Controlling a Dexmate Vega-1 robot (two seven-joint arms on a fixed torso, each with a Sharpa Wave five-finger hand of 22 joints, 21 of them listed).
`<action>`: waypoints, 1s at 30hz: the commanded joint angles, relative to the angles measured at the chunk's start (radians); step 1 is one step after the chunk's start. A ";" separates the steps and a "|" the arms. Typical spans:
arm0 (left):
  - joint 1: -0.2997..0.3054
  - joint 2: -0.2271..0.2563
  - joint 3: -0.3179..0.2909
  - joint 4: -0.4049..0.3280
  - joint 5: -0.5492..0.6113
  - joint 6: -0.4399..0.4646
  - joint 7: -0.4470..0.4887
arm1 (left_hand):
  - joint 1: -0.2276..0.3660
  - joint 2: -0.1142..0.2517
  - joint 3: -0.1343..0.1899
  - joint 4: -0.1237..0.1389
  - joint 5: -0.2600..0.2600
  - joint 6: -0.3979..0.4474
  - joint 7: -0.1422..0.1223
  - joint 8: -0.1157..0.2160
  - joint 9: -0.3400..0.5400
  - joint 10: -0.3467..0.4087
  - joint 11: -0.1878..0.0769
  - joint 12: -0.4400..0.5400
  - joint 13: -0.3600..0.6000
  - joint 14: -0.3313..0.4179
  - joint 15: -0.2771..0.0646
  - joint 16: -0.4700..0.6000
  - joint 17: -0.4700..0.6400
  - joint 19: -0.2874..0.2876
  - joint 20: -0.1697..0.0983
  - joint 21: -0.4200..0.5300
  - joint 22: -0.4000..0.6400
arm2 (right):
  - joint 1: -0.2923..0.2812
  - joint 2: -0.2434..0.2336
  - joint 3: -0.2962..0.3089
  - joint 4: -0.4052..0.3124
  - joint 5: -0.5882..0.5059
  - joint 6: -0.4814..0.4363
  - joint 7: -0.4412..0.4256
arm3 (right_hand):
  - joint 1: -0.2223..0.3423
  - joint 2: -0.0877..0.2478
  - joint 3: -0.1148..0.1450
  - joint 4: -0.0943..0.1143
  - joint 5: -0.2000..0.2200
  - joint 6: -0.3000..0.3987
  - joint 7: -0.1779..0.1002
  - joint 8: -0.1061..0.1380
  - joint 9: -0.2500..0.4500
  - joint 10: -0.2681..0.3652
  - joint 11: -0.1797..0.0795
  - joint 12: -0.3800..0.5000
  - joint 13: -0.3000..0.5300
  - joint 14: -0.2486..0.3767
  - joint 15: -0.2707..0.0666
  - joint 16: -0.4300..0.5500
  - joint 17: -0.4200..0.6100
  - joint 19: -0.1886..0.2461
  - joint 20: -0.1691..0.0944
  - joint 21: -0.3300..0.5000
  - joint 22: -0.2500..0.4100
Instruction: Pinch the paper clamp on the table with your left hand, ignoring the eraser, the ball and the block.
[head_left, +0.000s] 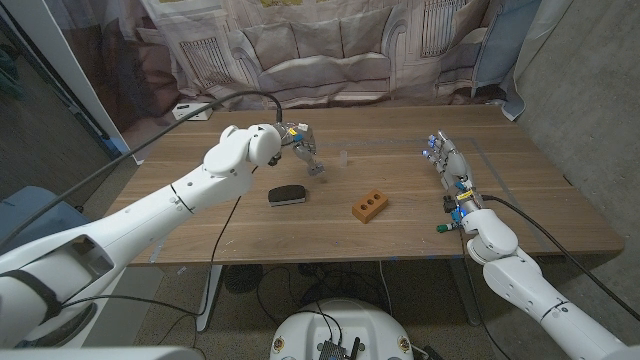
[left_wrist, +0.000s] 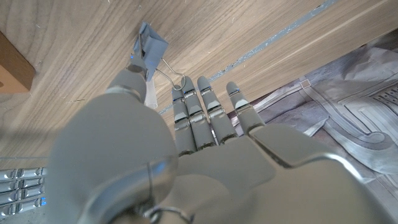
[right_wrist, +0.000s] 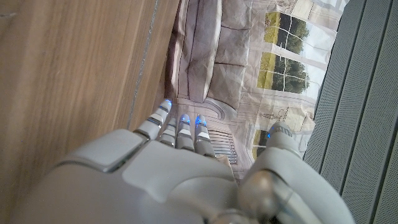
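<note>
The paper clamp (head_left: 316, 166) is a small blue-grey binder clip with wire handles, just left of the table's middle. In the left wrist view the paper clamp (left_wrist: 150, 45) is held with its body above the wood. My left hand (head_left: 291, 137) holds it up from the left, and its thumb (left_wrist: 131, 79) and fingers (left_wrist: 194, 111) pinch the wire handles. My right hand (head_left: 451, 171) hovers edge-on above the table's right side, fingers stretched out and holding nothing.
A black eraser (head_left: 287, 195) lies just in front of the clamp. An orange block with holes (head_left: 369, 207) sits to the eraser's right. A tape line (left_wrist: 273, 41) runs across the wood beyond the clamp. A printed curtain hangs behind the table's far edge.
</note>
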 joint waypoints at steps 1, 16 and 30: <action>0.000 -0.007 0.009 0.024 -0.020 0.002 0.007 | -0.009 0.000 -0.001 0.001 0.001 0.000 0.004 0.004 0.002 0.000 -0.002 0.004 0.002 0.001 0.000 0.003 0.004 -0.003 0.007 0.004 0.005 | -0.006 0.003 -0.004 0.008 -0.001 0.008 0.005 | 0.013 0.001 -0.001 0.002 0.004 0.007 0.005 -0.002 0.004 0.002 0.002 0.000 0.003 0.007 0.002 0.000 0.006 -0.004 0.001 0.003 0.002; -0.022 -0.019 0.044 0.077 -0.037 -0.008 0.003 | -0.013 0.002 0.001 -0.003 0.002 -0.005 0.003 0.005 0.001 -0.006 -0.002 0.006 0.001 -0.004 0.003 0.003 0.004 -0.005 0.009 0.005 0.005 | -0.010 0.000 -0.005 -0.003 0.005 -0.007 0.000 | 0.013 0.001 -0.002 0.002 0.003 0.007 0.004 -0.002 0.004 0.002 0.002 0.000 0.003 0.006 0.002 0.000 0.006 -0.005 0.002 0.003 0.002; -0.070 -0.041 0.078 0.150 -0.072 -0.048 -0.034 | -0.026 0.006 0.000 -0.001 0.001 -0.023 0.003 0.003 0.000 -0.024 -0.001 0.004 0.000 -0.031 0.004 -0.001 0.005 -0.024 0.000 0.001 0.005 | -0.001 -0.012 -0.005 -0.014 0.011 -0.045 -0.006 | 0.014 0.001 -0.002 0.002 0.003 0.007 0.005 -0.002 0.004 0.002 0.003 -0.001 0.003 0.005 0.002 0.000 0.006 -0.006 0.001 0.003 0.002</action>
